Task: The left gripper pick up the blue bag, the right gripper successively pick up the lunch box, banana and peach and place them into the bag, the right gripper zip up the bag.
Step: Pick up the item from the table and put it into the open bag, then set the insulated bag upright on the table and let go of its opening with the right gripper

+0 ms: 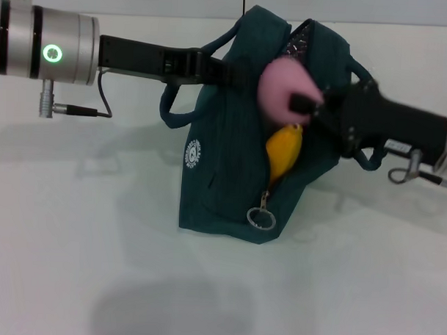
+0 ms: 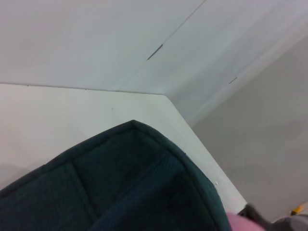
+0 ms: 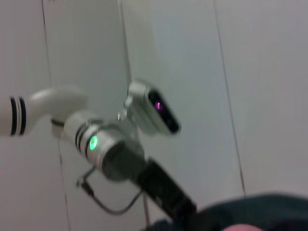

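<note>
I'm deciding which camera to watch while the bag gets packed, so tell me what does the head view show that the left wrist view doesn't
Only the head view shows the whole scene: the left gripper holding the bag's top, the right gripper holding the peach at the opening, the banana inside and the zipper ring. Only the left wrist view shows the table's far corner and the wall behind it. Both show the blue bag and a bit of the peach.

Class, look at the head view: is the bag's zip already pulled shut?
No: the bag gapes open, the banana shows in the gap, and the right gripper holds the peach at the opening.
</note>
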